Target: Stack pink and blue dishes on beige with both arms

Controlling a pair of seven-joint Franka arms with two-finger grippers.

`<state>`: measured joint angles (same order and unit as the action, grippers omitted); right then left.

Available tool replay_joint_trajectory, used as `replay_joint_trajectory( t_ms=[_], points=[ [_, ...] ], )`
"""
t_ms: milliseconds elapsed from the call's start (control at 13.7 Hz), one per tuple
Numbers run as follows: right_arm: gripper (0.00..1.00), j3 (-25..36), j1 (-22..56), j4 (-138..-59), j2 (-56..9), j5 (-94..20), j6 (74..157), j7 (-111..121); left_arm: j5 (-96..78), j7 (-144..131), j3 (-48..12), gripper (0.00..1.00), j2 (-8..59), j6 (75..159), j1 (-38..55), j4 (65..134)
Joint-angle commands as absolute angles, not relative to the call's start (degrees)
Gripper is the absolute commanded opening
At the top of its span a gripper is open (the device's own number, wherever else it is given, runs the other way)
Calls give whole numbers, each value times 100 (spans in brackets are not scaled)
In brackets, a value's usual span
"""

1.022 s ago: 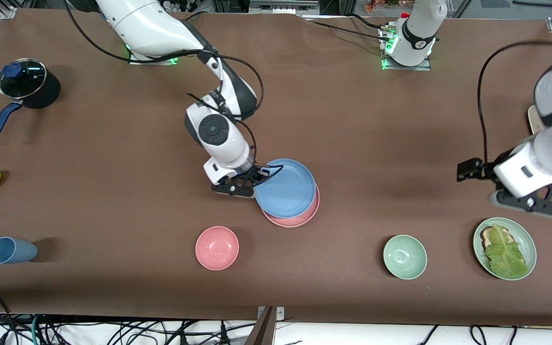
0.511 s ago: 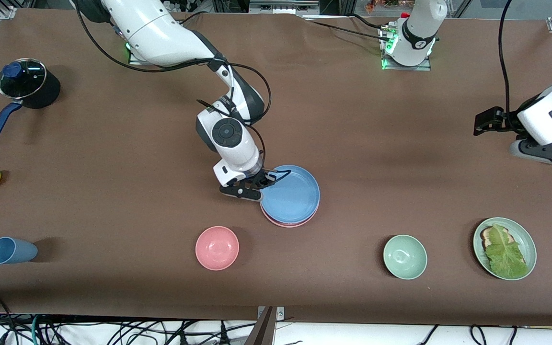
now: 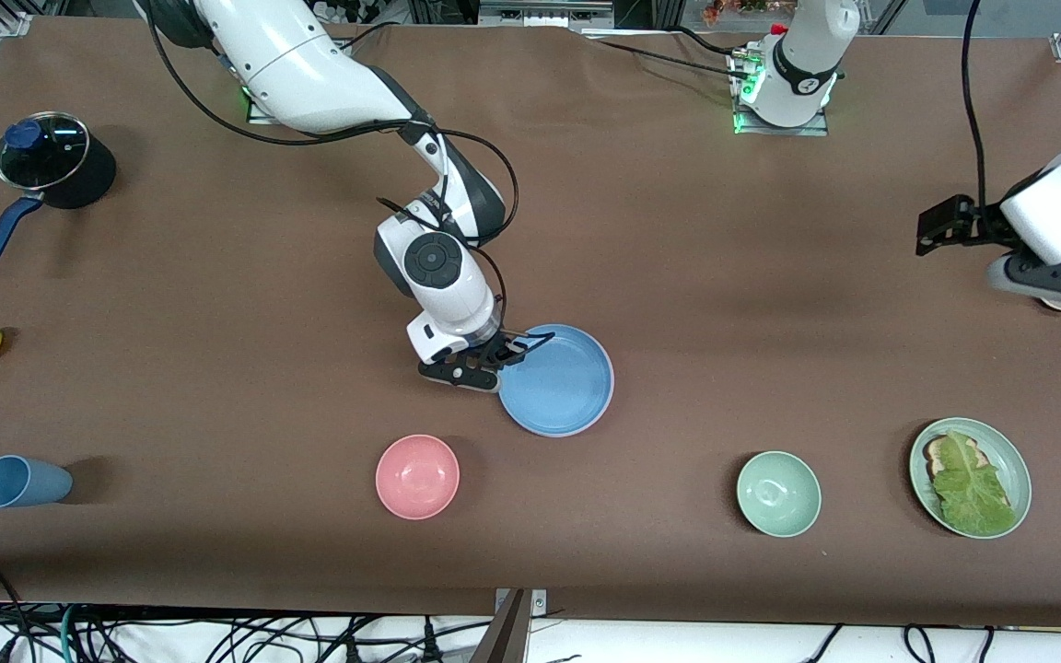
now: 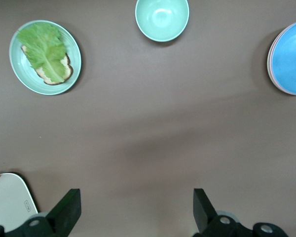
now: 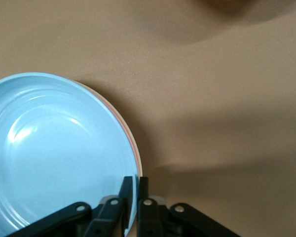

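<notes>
right gripper [image 3: 486,366]: low, fingers pinched together | left gripper [image 4: 133,212]: raised, fingers spread wide

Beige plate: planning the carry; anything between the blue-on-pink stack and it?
Nothing: the stack, its blue plate gripped at its rim by the right gripper, already sits on the beige plate; green bowl and lettuce plate sit nearer the camera. The open left gripper hangs far from the stack.

blue plate [image 3: 558,380]: smooth, soft sheen | table [image 3: 217,368]: matt brown covering
</notes>
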<state>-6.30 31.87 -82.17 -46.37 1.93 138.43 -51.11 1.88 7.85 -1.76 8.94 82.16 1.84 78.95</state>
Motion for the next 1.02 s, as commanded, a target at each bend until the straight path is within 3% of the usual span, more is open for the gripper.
replay_joint_trajectory(
  t_ms=[0, 219, 292, 365, 438, 949],
  points=[
    [42, -501, 3208, -8016, -4659, 290, 13642, -5107, 71, -74, -185, 100, 791, 8191, 158, 7884],
    [58, -387, 3129, -7543, -4623, 439, 12757, -4792, 35, -607, -185, 100, 791, 8200, 150, 7875],
    [73, -387, 3024, -7419, -4614, 439, 12509, -4442, -26, -615, -176, 100, 791, 8209, 141, 7884],
    [96, -387, 2867, -7401, -4484, 439, 12385, -4117, -70, -650, -176, 100, 782, 8235, 141, 7884],
    [100, -387, 2717, -7435, -4369, 422, 12358, -3791, -88, -659, -158, 100, 765, 8253, 149, 7875],
    [100, -387, 1513, -7532, -3482, 334, 10962, -2438, -650, -809, 141, 100, 835, 8253, 114, 7875]
  ],
)
